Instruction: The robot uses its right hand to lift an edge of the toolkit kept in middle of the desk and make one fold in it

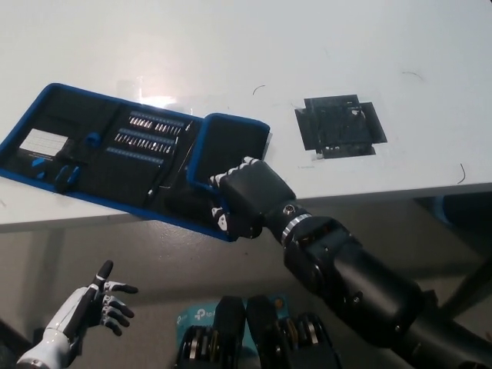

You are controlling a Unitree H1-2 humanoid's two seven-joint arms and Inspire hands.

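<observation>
Toolkit (pixel 131 157) lies open across the left-middle of the desk (pixel 323 54), blue-edged, its near corner overhanging the front edge. Right-end panel is folded up and over the kit.

Right hand (pixel 244 198) rests on that panel's near right corner, fingers curled over the blue edge. Whether they actually pinch the fabric or only press on it, I cannot tell. Left hand (pixel 104 305) hangs idle below the desk edge at lower left, fingers spread, holding nothing.

Risks, as judged:
- Panel slips out of a shallow hold during the lift and drops flat (grip sits only at the corner).
- Pulling toward the robot instead of up drags the whole kit off the front edge, since part already overhangs.
- Lifting too fast could shake loose the bits in the middle rows (how firmly they seat is not visible).

Count: one toolkit, one dark square tape patch (pixel 340 125) well to its right, two hands.
</observation>
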